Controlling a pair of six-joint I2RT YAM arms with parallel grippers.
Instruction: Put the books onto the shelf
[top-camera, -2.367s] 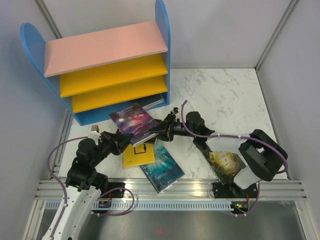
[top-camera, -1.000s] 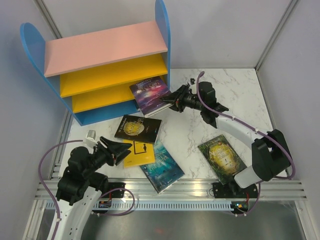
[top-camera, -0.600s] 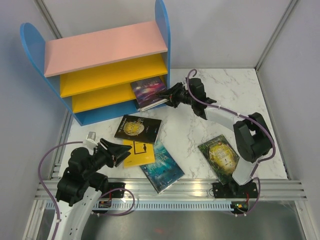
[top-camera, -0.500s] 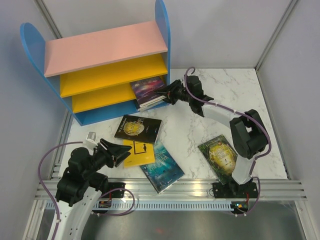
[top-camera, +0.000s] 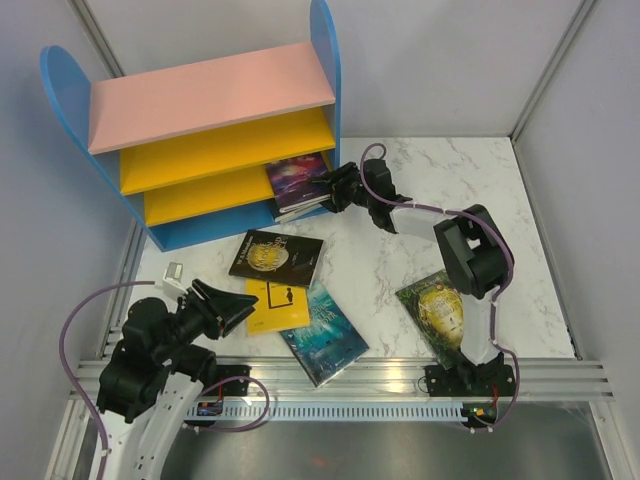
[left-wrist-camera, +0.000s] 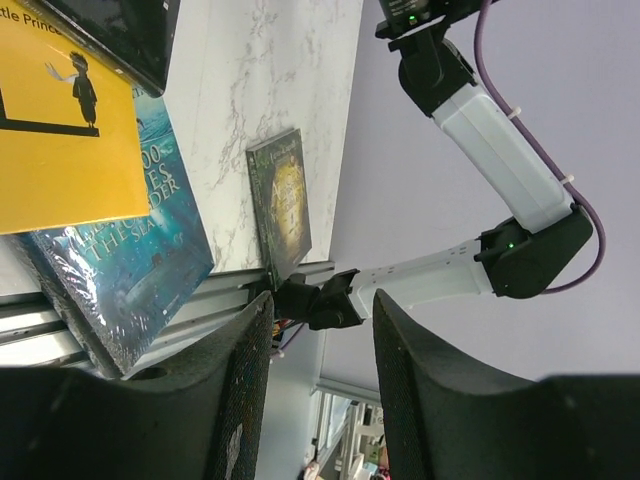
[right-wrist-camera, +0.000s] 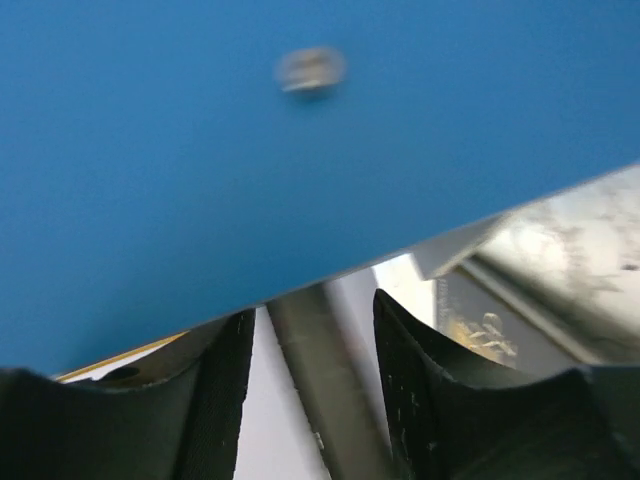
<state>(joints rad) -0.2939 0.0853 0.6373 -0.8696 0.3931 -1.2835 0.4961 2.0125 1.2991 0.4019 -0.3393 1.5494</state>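
The shelf (top-camera: 316, 60) stands at the back left, with blue sides, a pink board and yellow boards. A purple book (top-camera: 298, 178) lies on its lower yellow board and sticks out to the front. My right gripper (top-camera: 331, 190) is at that book's right edge, open; in the right wrist view the right gripper (right-wrist-camera: 315, 390) holds nothing and faces the blue side panel (right-wrist-camera: 250, 150). On the table lie a black-and-gold book (top-camera: 277, 257), a yellow book (top-camera: 278, 306), a teal book (top-camera: 323, 335) and a green-gold book (top-camera: 443, 313). My left gripper (top-camera: 238, 313) hovers open by the yellow book's left edge.
The left wrist view shows the yellow book (left-wrist-camera: 60, 150), the teal book (left-wrist-camera: 120, 260), the green-gold book (left-wrist-camera: 285, 205) and the right arm (left-wrist-camera: 490, 140). Grey walls close the table in at the back and right. An aluminium rail (top-camera: 340, 385) runs along the near edge.
The right gripper carried the purple book from mid-table onto the shelf's lower yellow board and opened its jaws. The left arm drew back toward the near left.
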